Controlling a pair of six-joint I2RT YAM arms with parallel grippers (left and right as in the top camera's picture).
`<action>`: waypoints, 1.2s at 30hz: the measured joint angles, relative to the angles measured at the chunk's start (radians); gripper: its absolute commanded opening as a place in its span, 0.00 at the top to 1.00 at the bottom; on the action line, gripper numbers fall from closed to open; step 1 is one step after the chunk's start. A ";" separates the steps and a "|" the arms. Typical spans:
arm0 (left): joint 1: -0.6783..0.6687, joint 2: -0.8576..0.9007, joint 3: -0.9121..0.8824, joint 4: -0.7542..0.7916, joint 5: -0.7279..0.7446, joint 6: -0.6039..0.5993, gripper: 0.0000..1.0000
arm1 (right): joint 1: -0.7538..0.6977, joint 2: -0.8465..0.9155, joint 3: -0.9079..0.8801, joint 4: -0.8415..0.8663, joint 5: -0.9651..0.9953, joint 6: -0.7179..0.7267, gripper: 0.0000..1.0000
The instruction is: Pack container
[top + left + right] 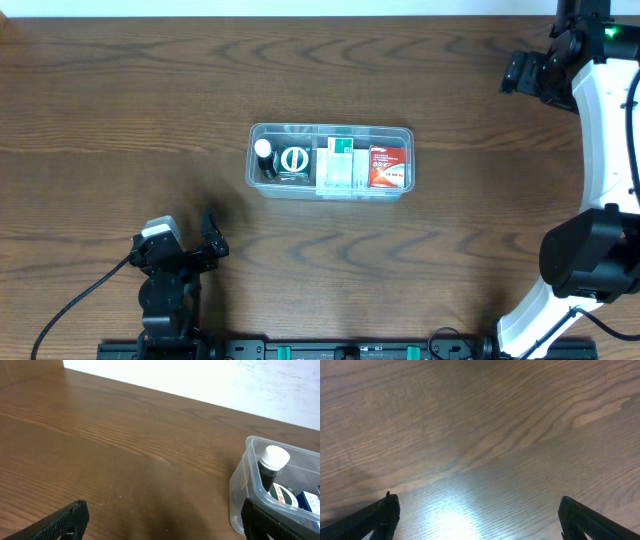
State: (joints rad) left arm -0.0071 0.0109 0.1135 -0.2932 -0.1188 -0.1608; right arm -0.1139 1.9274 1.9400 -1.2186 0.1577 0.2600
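Found left gripper (167, 527) released, jaws spread wide, nothing between them, low over bare wooden table (120, 90) at the near left. Found right gripper (480, 521) likewise released and empty, parked over bare wood at the far right edge. Located container (330, 127) at mid-table, well apart from both grippers, lying ahead and to the right of the left one. Recorded four articles inside: white-capped dark bottle (272, 462) at the left end with cap up near the rim, round tin (294, 160) beside it, green-and-white box (340, 165) at the middle, red box (388, 166) at the right end. Saw no loose article on the table and no lid; judged packing largely complete. Flagged as main hazard a forward-right move by the left arm: right-hand finger already near the container's end wall in the wrist view, so contact likely to shove or swing the light tub across smooth wood. Flagged also the clear walls as hard to judge by eye, inviting a finger landing on the rim and not astride it. Flagged the bottle as liable to topple against the tin under any jolt.
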 measured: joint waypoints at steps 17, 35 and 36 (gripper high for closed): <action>0.000 0.000 0.000 0.000 0.000 0.000 0.02 | 0.000 0.000 0.000 0.000 0.000 0.000 0.01; 0.000 0.000 0.000 0.000 0.000 0.000 0.02 | 0.000 -0.002 -0.002 0.066 0.000 0.025 0.01; 0.000 0.000 0.000 0.000 0.000 0.000 0.02 | 0.003 -0.007 -0.007 0.097 0.000 0.033 0.01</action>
State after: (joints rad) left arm -0.0067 0.0109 0.1135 -0.2935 -0.1188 -0.1608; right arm -0.1108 1.9202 1.9331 -1.1221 0.1577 0.2932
